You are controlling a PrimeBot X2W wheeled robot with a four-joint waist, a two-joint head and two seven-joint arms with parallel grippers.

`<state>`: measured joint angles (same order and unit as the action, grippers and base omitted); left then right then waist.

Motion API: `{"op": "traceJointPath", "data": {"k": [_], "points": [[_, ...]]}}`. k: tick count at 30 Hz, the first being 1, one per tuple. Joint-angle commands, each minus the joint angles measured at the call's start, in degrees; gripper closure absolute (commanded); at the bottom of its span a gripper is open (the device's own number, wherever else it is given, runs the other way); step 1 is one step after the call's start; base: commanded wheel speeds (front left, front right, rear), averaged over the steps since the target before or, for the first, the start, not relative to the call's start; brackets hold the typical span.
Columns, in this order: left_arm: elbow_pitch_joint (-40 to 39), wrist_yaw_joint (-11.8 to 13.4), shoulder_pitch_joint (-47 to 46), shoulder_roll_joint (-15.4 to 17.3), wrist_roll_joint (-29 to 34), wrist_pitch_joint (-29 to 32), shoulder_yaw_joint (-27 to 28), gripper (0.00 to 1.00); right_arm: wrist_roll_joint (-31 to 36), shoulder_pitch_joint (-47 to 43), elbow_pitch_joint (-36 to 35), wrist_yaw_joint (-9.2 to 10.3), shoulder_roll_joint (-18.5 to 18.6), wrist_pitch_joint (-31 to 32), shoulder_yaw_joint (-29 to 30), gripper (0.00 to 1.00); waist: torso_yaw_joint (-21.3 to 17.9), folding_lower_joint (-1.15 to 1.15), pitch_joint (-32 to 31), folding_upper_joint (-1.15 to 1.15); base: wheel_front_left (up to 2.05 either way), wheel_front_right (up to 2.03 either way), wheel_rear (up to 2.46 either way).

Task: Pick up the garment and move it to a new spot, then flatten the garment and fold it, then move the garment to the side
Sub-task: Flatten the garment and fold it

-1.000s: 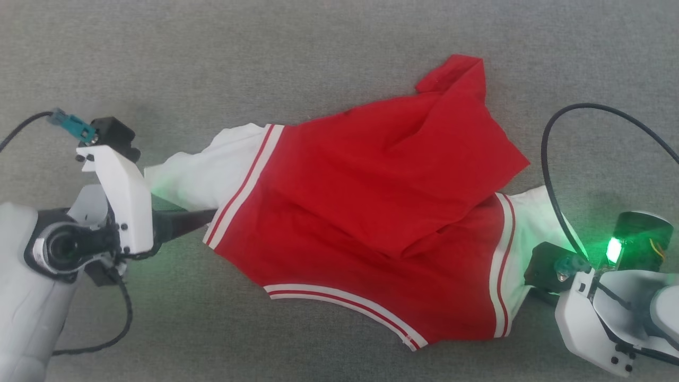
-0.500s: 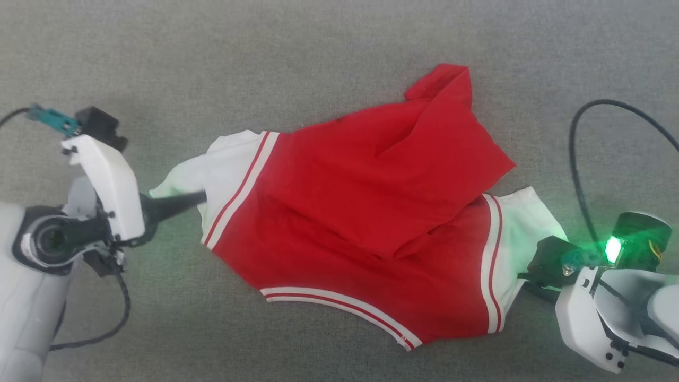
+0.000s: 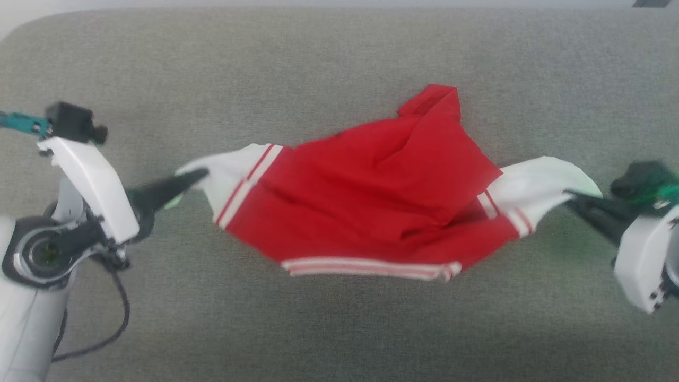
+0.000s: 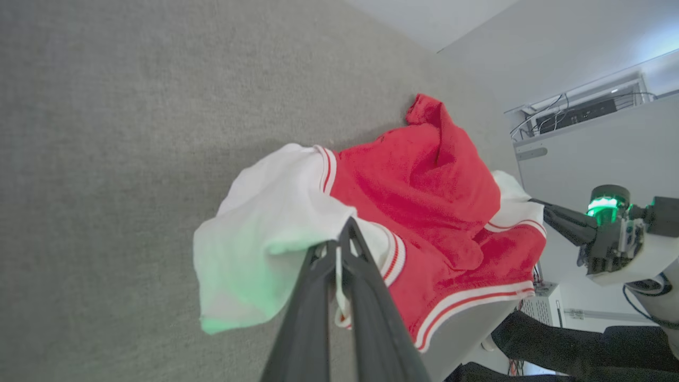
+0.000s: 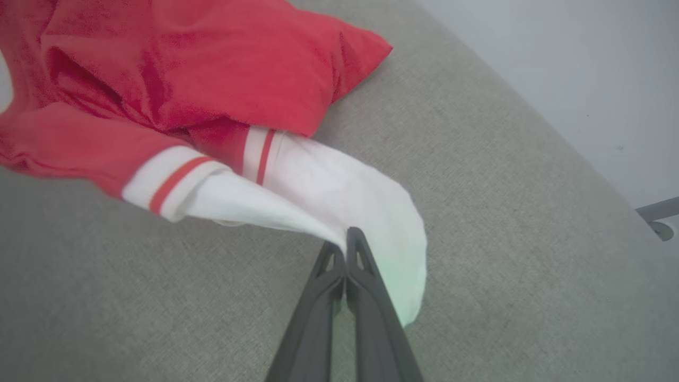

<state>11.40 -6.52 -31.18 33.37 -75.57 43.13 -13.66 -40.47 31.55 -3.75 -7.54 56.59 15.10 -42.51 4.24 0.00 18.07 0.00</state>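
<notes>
The left gripper (image 3: 197, 175) is closed on the edge of the left white sleeve (image 3: 233, 165), with white cloth seen pinched between its two dark fingers (image 4: 366, 297) in the left wrist view. The right gripper (image 3: 572, 196) is likewise clamped on the right white sleeve (image 3: 541, 178), its fingertips pressed together with fabric caught at the tips in the right wrist view. The garment (image 3: 371, 185), a red shirt, is held stretched between the two grippers, with sleeve ends raised and pulled outward and the red body slack in the middle, over the grey fabric-covered surface (image 3: 339, 58). The striped neckline band (image 3: 366, 267) is seen along the near edge, toward the robot. The red body is wrinkled and partly doubled over itself, and a red flap (image 3: 432, 103) is left poking toward the far side. Whether the middle touches the surface cannot be told. A green glow is cast on both sleeve ends by the fingers. A black cable (image 3: 119, 318) is looped below the left wrist
</notes>
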Motion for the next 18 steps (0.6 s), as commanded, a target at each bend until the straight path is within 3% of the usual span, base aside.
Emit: {"op": "traceJointPath", "data": {"k": [1, 6, 9, 15, 18], "points": [[-0.12, 0.28, -0.67, -0.61, 0.11, -1.17, 0.76, 1.00, -0.47, -0.50, -0.26, 0.11, -0.31, -0.42, 1.12, 1.00, -0.16, 0.00, 0.16, 0.00, 0.00, 0.00, 0.00], [2.46, 1.79, -8.06, -4.95, 2.20, -9.58, 3.65, 1.00, -2.28, 2.80, 1.13, 0.11, -3.27, 0.04, 9.72, 1.00, -1.18, 0.00, 2.47, 0.00, 0.00, 0.00, 0.00], [6.78, 2.03, -15.54, -7.61, 4.04, -14.10, 4.27, 1.00, -2.79, 8.33, 3.09, 0.10, -7.09, 0.90, 12.99, 1.00, -1.68, 0.00, 4.61, 0.00, 0.00, 0.00, 0.00], [20.03, 1.11, -35.91, -11.07, 9.34, -24.71, 5.30, 1.00, -0.49, 27.57, 12.81, 0.10, -16.46, 2.26, 17.39, 1.00, -3.61, 0.00, 9.74, 0.00, 0.00, 0.00, 0.00], [28.57, 0.37, -50.08, -12.33, 13.13, -33.11, 5.61, 1.00, 3.88, 42.04, 24.24, 0.11, -22.99, -0.66, 20.53, 1.00, -4.77, 0.00, 11.78, 0.00, 0.00, 0.00, 0.00]]}}
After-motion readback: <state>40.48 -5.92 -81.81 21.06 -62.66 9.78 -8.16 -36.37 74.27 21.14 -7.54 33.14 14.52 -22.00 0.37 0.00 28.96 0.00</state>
